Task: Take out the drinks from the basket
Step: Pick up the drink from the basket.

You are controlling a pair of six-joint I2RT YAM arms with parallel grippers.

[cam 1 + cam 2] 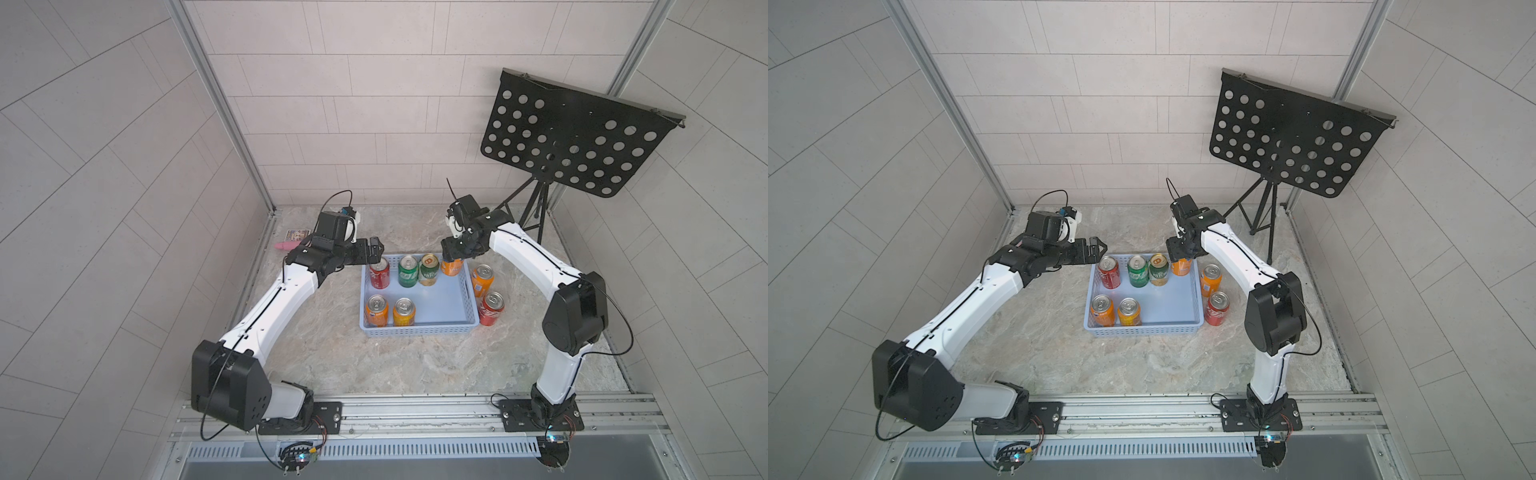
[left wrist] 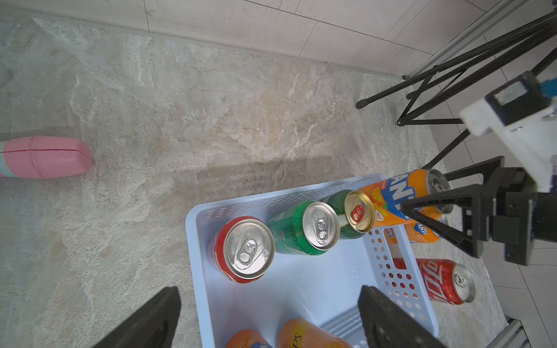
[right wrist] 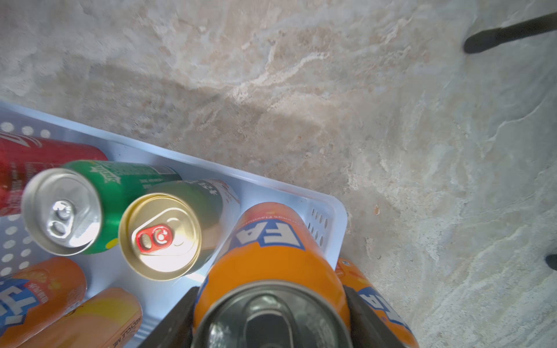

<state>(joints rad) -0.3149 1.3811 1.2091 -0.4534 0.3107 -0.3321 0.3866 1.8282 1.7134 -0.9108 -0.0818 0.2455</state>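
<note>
The pale blue basket sits mid-table. Its back row holds a red can and two green cans. Two orange cans stand in the front row. My right gripper is shut on another orange can at the back right corner, seemingly raised. An orange can and a red can stand outside, right of the basket. My left gripper hangs open over the back left corner, holding nothing.
A black perforated music stand on a tripod stands at the back right. A pink wand-shaped object and a small card lie at the back left. Walls close in on three sides.
</note>
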